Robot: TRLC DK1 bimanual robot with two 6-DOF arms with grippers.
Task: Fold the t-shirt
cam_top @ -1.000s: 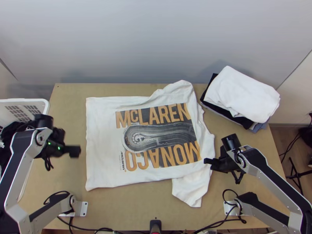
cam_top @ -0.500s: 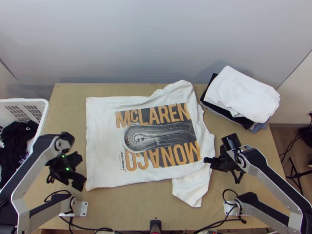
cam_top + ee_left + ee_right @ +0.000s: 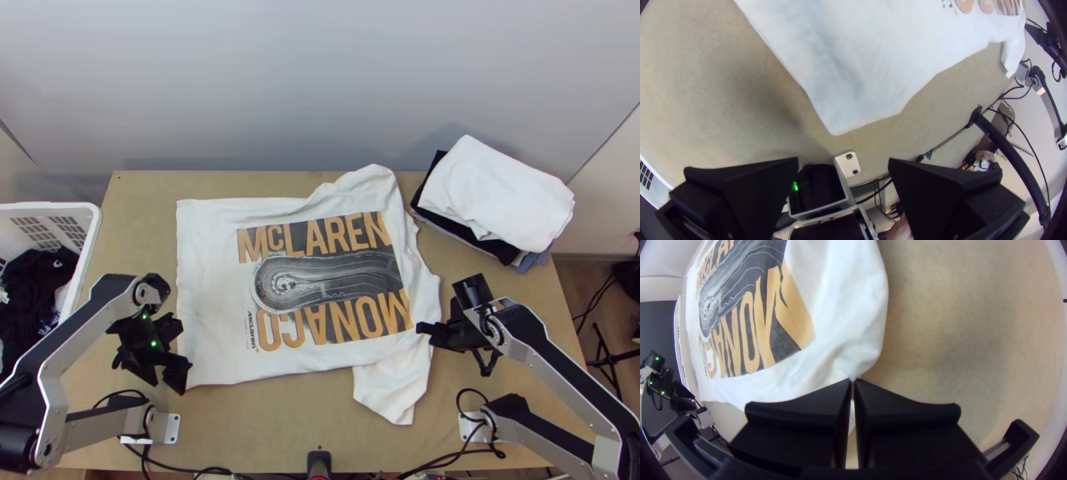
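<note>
A white t-shirt (image 3: 208, 288) is laid out, mostly flat, between the 2 grippers. Its near left corner is placed just beside the left gripper (image 3: 182, 350), whose fingers (image 3: 742, 191) are spread wide with nothing held between them. The right gripper (image 3: 422, 329) is poised over the armhole side, its 2 fingers (image 3: 818, 404) brought together; whether cloth is pinched cannot be told. To its near side, 1 sleeve (image 3: 392, 388) is stretched out. To the left of the left gripper, a white basket (image 3: 52, 206) is seen, in which dark clothes (image 3: 30, 280) are heaped. Between the grippers, a dark printed panel (image 3: 336, 274) is carried by the shirt, with 2 lines of large orange lettering and smaller black print beside it. Well beyond the right gripper, a pile of clothes (image 3: 496, 192) is stacked, topped with white, with black and blue-grey cloth beneath.
</note>
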